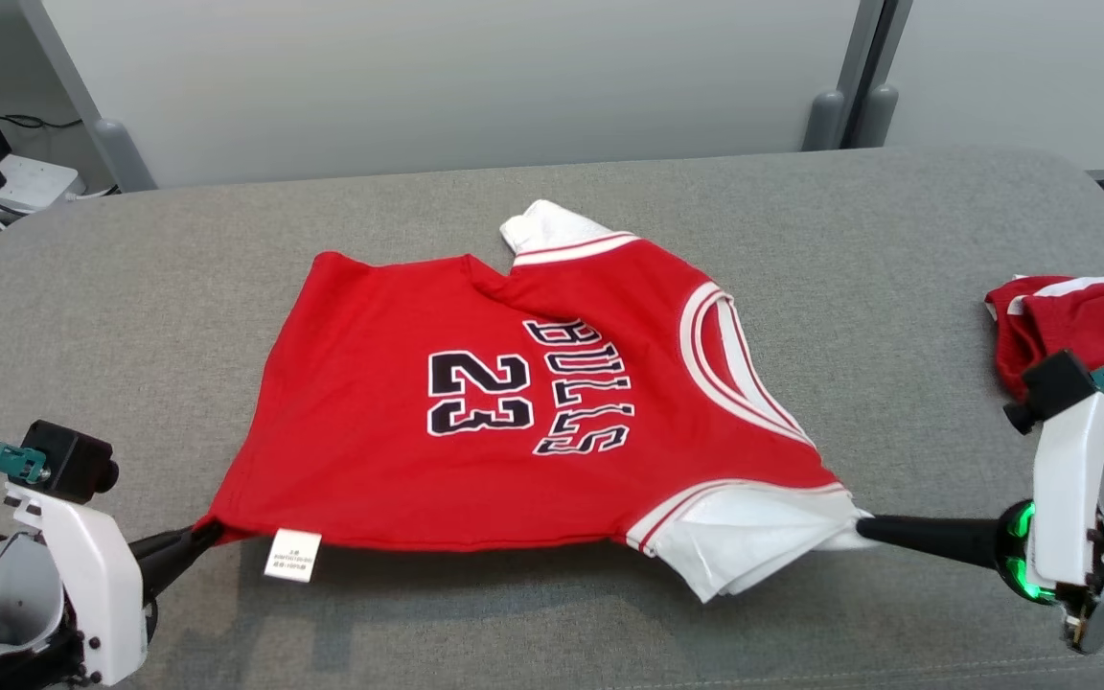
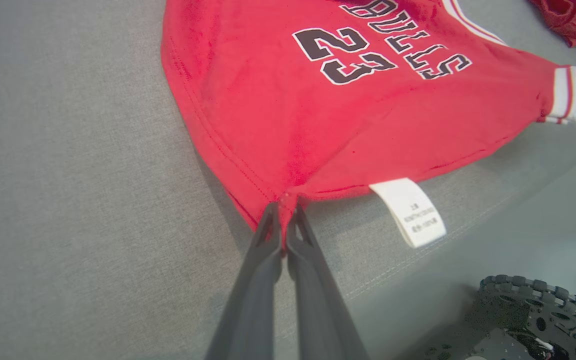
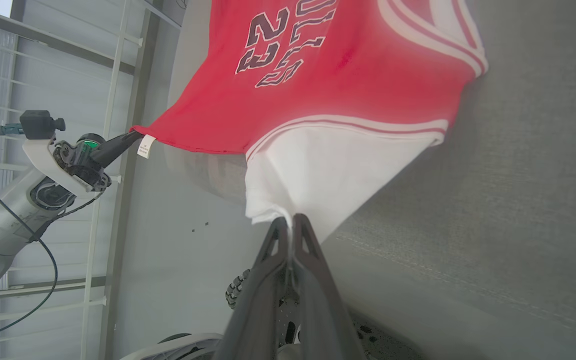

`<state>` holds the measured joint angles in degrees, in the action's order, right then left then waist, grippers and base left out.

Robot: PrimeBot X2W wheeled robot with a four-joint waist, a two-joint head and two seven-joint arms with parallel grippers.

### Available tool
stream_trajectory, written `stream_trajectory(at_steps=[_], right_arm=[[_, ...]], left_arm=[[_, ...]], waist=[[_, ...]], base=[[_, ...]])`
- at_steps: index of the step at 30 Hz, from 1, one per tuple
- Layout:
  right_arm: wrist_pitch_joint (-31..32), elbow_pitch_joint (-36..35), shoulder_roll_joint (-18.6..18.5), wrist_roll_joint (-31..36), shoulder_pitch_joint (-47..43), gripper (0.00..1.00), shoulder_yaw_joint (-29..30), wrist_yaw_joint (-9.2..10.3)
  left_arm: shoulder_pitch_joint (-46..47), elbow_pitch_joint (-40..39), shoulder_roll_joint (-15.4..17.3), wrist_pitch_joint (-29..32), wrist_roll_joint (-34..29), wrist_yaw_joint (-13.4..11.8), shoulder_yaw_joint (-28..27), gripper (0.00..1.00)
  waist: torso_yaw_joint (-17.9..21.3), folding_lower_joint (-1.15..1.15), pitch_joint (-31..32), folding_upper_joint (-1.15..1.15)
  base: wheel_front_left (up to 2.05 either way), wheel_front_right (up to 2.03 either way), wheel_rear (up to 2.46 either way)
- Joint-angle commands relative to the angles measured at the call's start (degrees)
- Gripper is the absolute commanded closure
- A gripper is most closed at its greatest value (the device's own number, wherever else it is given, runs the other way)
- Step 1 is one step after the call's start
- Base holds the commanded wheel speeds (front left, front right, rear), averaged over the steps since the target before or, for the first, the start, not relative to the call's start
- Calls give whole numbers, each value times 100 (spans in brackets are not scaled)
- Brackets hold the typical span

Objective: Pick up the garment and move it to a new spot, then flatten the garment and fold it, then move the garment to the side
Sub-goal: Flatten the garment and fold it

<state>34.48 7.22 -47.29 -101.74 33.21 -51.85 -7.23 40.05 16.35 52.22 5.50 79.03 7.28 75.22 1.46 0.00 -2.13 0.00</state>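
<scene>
**A:** How far is the robot getting with the red jersey (image 1: 475,422), the soft knit one with white sleeves and black "BULLS 23" lettering?

**B:** Somewhere in the middle, by the look of it. The jersey is lying print-up on the broad grey fabric cushion (image 1: 801,240), mostly spread out. It is not folded yet. The near edge is being stretched between the two claws and seems to be hanging a little above the cushion, so this is probably the flattening step.

**A:** What are the claws doing?

**B:** The left gripper (image 1: 202,532) is pinching the near hem corner, with its dark fingers (image 2: 268,225) closed tight on the red cloth. The right gripper (image 1: 863,525) is clamping the near white sleeve (image 1: 753,546) in the same way. The right wrist view shows that gripper (image 3: 290,220) closed on bunched white fabric.

**A:** So what is left?

**B:** Smoothing it fully, folding it, then carrying it to the side. None of that is showing as done. Whether this spot is already the new one, the pictures are not saying.

**A:** And the count?

**B:** There are two garments: the jersey being held and a crumpled red-and-white garment (image 1: 1089,326) at the cushion's right end, well apart from it. There are two grippers, both occupied. The jersey has two white sleeves, the far one (image 1: 552,230) poking out at the top, and one white care label (image 1: 292,556) is dangling from the hem, just beside the left claw.
</scene>
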Motion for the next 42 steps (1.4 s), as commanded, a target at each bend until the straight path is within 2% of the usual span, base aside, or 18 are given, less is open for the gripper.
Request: stream_trajectory(at_steps=[1,4,7,9,11,14,15,16,17,18,19,21,23,25,28,36,39,42], right_arm=[[63,-280,-379,-119,-132,100,10,-25],[2,-664,-691,-255,-89,100,1,-25],[-218,-918,-817,-205,114,100,11,-25],[-445,-881,-722,50,360,100,-10,-25],[-552,-607,-471,279,663,100,-89,-25],[-229,214,15,665,1557,100,-273,-25],[-280,596,214,876,2082,100,-175,-25],[-574,1018,437,1154,2731,100,63,-25],[-1020,1425,690,1387,3406,100,394,-25],[-1600,1870,899,1669,4087,100,748,-25],[-2209,2274,1044,2066,4751,100,1019,-25],[-3219,3020,1337,2677,5776,100,1419,-25],[-3434,3395,1755,2850,6178,100,1448,-25],[-3288,3584,1995,2931,6291,100,1311,-25],[-2949,3684,2125,2811,6300,100,1238,-25],[-2056,3362,1792,2241,5579,100,1101,-25],[-1644,2944,1567,1816,4984,100,1073,-25],[-1197,2380,1254,1351,4239,100,1042,-25]], left_arm=[[117,-259,448,246,174,21,-245,100],[193,-721,771,716,495,-6,-275,100],[323,-1221,889,1254,866,-157,-308,100],[481,-1438,779,1580,1018,-217,-322,100],[685,-1463,505,1911,1186,-209,-344,100],[1216,-1074,57,2722,1429,-315,-362,100],[1670,-904,-83,2611,1130,-231,-542,100],[2315,-656,-255,1822,528,-147,-995,100],[2954,-381,-435,759,-110,-109,-1507,100],[3523,-134,-618,-301,-612,-91,-2001,100],[3981,92,-783,-1031,-929,-74,-2339,100],[4692,467,-979,-1748,-1546,-43,-2559,100],[4990,802,-1152,-1912,-1953,-8,-2457,100],[5035,1136,-1260,-1966,-2025,10,-2372,100],[4986,1295,-1253,-1981,-1941,17,-2078,100],[4541,1308,-1004,-2016,-1391,20,-1196,100],[4157,1180,-938,-2041,-1211,20,-982,100],[3652,961,-823,-2046,-1226,20,-1102,100]], waist=[[-6,0,-54,0],[1,0,-268,0],[0,0,-633,0],[-15,0,-978,0],[-34,0,-1387,0],[-8,0,-2070,0],[18,0,-2288,0],[49,0,-2517,0],[70,0,-2727,0],[80,0,-2902,0],[78,0,-3034,0],[102,0,-3175,0],[139,0,-3102,0],[193,0,-3023,0],[276,0,-3158,0],[332,0,-3698,0],[291,0,-3682,0],[247,0,-3525,0]], base=[[0,0,0],[0,0,0],[0,0,0],[0,0,0],[0,0,0],[0,0,0],[0,0,0],[0,0,0],[0,0,0],[0,0,0],[0,0,0],[0,0,0],[0,0,0],[0,0,0],[0,0,0],[0,0,0],[0,0,0],[0,0,0]])
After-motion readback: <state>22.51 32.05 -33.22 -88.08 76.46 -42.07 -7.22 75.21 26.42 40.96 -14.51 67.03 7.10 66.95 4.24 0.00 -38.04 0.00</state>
